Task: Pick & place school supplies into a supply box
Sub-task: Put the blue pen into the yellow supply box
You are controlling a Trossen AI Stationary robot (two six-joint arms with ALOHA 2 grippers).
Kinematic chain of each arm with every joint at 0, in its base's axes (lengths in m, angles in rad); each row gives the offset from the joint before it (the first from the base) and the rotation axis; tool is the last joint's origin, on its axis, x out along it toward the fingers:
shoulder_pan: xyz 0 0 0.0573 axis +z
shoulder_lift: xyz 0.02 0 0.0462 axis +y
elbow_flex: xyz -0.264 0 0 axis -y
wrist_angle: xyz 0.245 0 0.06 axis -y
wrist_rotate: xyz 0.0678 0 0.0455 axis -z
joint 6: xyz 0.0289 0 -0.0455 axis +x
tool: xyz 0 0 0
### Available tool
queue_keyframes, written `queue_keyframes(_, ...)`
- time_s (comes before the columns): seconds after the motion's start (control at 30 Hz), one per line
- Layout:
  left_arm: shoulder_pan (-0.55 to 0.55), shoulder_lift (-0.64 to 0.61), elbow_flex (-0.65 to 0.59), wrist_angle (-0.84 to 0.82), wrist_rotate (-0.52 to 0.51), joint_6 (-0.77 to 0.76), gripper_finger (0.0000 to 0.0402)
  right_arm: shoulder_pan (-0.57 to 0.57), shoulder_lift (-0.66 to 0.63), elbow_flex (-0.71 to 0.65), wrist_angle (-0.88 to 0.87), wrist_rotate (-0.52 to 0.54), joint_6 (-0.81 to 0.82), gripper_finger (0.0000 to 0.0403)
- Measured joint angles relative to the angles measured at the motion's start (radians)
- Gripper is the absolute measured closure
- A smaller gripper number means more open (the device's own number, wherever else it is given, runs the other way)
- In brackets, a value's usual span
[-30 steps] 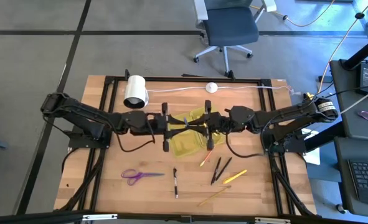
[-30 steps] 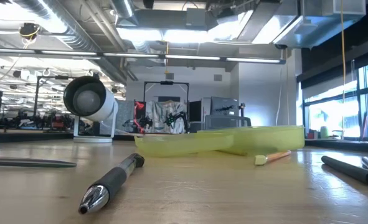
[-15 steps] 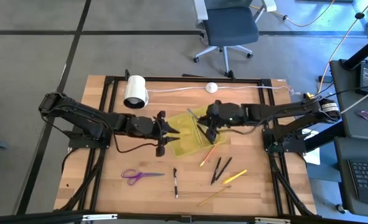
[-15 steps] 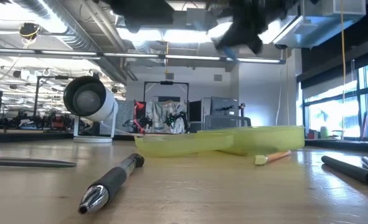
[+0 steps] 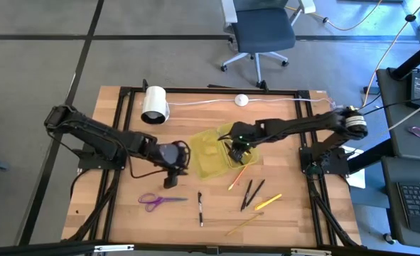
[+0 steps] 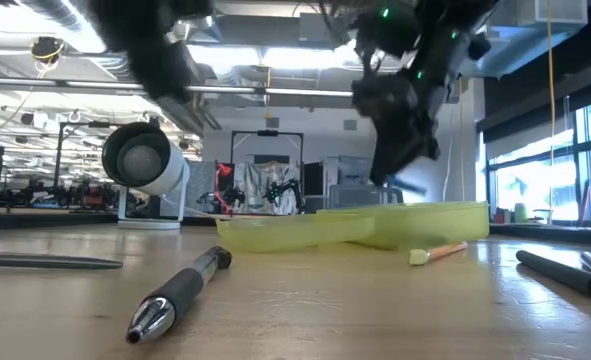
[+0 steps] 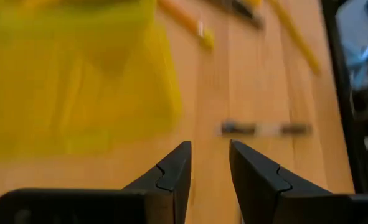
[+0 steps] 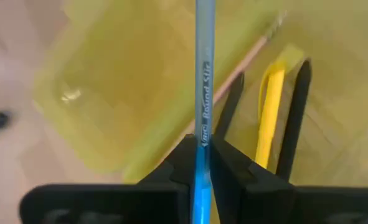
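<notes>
**Right gripper holds a pen over the supply box; left gripper hangs empty beside it**

We start at the left of the wooden table (image 5: 117, 206), where the grain runs bare and open along the near-left edge. The purple-handled scissors (image 5: 155, 201) lie flat there, well apart from everything else. Just far of them, the left gripper (image 5: 173, 173) hangs over bare wood beside the box's left edge; in its wrist view the two dark fingers (image 7: 171, 177) stand slightly parted with nothing between them.

At the far-left edge a white lamp with a cylindrical head stands on its base, and a small white round puck (image 5: 241, 100) sits along the far edge on a cable.

The supply box (image 5: 211, 153), a shallow translucent yellow-green plastic tray, lies mid-table. The right gripper (image 5: 236, 151) hangs over its right part, fingers clamped on one thin blue-grey pen (image 8: 202, 106) that stands up between them.

Near of the box we count six loose thin pieces: one black pen (image 5: 200, 208) with a shiny tip, one orange pencil (image 5: 236, 177) touching the box's near-right corner, two black pens (image 5: 251, 194) lying side by side, one yellow marker (image 5: 268, 202), and one yellow pencil (image 5: 243, 223) closest to the near edge. The right strip of the table is open.
</notes>
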Motion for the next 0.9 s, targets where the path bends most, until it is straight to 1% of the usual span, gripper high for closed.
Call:
queue_keyframes(0.2, -0.067, 0.0, 0.0, -0.191, 0.022, -0.188, 0.03, -0.016, 0.104, 0.0, -0.009, -0.022, 0.003, 0.036)
queue_keyframes(0.27, -0.089, 0.0, 0.0, -0.235, 0.041, -0.246, 0.03, -0.021, 0.125, 0.0, -0.016, -0.022, 0.003, 0.0359)
queue_keyframes(0.4, -0.139, 0.0, -0.001, -0.308, 0.042, -0.33, 0.03, -0.021, 0.141, 0.0, -0.023, -0.02, 0.003, 0.0358)
queue_keyframes(0.7, -0.208, 0.018, -0.001, -0.32, 0.035, -0.462, 0.03, -0.021, 0.141, 0.0, -0.022, -0.012, -0.001, 0.0358)
queue_keyframes(0.9, -0.214, 0.018, -0.001, -0.319, 0.034, -0.477, 0.03, -0.021, 0.141, 0.0, -0.022, -0.012, -0.004, 0.0355)
